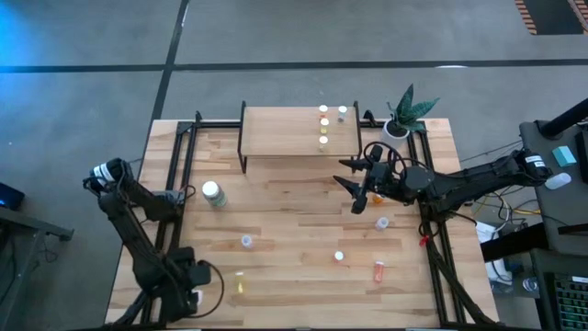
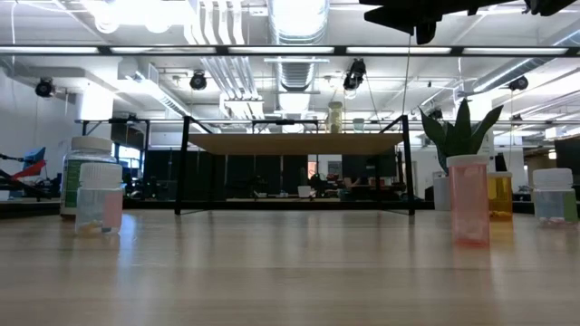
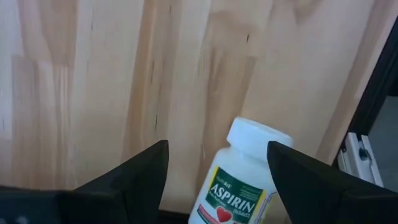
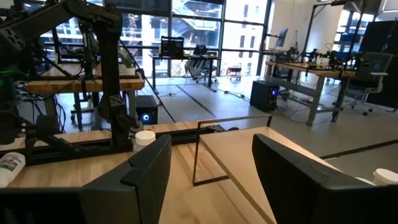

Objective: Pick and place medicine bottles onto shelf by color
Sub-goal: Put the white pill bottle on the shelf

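Bottles this small look light, rigid and slick-walled, so I would pinch one low across its round body, below the cap. My right gripper [image 1: 360,191] hangs half open and empty just in front of the shelf [image 1: 285,129]; the amber bottle [image 1: 377,196] stands right beside it.

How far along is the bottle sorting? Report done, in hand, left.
Done: four small bottles stand at the shelf's right end. In hand: nothing; the right gripper hangs open and empty near the shelf, and the left gripper is open beside an aspirin bottle. Left: several loose bottles on the table.
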You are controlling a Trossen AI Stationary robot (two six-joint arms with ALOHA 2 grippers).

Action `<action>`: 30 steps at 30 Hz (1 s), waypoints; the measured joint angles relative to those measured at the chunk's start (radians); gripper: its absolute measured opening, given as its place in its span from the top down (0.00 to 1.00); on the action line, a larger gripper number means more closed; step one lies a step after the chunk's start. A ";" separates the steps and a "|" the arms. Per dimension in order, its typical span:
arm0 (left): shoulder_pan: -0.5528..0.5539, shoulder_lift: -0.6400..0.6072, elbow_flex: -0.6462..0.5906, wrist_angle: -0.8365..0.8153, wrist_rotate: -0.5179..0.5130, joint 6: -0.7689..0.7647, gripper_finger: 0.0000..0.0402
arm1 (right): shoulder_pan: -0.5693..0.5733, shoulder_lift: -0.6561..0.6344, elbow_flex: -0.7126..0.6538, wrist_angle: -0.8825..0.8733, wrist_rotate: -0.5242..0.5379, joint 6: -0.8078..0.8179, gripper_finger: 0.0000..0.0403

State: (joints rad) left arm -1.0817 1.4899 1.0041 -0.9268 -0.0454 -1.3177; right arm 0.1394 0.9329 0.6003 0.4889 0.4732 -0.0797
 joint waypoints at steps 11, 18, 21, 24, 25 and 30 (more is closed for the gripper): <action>-0.026 0.076 -0.005 0.004 0.032 0.153 0.36 | 0.000 0.000 0.000 -0.008 0.000 0.013 0.47; -0.025 0.082 0.029 -0.005 0.067 0.153 0.36 | 0.000 0.000 0.000 -0.010 0.000 0.016 0.47; -0.025 0.068 0.051 -0.007 0.066 0.152 0.36 | 0.000 0.000 0.000 -0.007 0.000 0.016 0.47; -0.025 0.066 0.075 -0.008 0.067 0.147 0.37 | 0.000 0.000 0.000 -0.005 0.000 0.020 0.47; -0.025 0.066 0.085 -0.007 0.067 0.147 0.37 | 0.000 0.000 0.000 -0.005 0.000 0.020 0.47; -0.024 0.078 0.119 0.009 0.063 0.129 0.41 | 0.000 0.000 0.000 -0.005 -0.001 0.020 0.47</action>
State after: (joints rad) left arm -1.1057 1.5676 1.1232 -0.9176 0.0178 -1.1891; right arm 0.1394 0.9329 0.6003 0.4843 0.4726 -0.0593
